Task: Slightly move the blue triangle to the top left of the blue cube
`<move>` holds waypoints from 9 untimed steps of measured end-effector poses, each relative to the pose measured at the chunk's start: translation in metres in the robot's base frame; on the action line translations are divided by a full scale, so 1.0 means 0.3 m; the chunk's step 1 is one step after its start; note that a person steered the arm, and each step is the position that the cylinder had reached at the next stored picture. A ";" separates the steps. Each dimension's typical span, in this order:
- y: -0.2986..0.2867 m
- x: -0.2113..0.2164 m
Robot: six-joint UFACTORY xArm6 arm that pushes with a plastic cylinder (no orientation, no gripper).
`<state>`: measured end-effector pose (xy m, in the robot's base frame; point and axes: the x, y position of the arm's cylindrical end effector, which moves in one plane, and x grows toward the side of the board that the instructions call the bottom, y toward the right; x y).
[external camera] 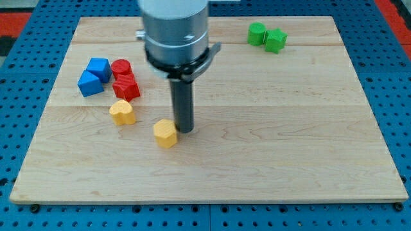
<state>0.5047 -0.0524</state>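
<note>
A blue triangle (90, 83) lies at the board's left, touching the blue cube (99, 67), which sits just above and to its right. My tip (184, 131) rests on the board near the middle, well to the right of both blue blocks and right beside a yellow block (165, 133).
A red cylinder (121, 67) and a red block (126, 87) sit right of the blue cube. A yellow heart-like block (122, 112) lies below them. Two green blocks (257, 33) (276, 40) sit at the top right. The wooden board (289, 128) lies on a blue pegboard.
</note>
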 end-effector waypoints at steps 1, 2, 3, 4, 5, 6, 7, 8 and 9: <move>-0.161 0.093; -0.233 0.083; -0.051 0.116; -0.152 0.262; -0.311 0.375; -0.569 0.258; -0.562 0.031; -0.583 -0.104; -0.605 -0.253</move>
<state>0.4287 -0.2338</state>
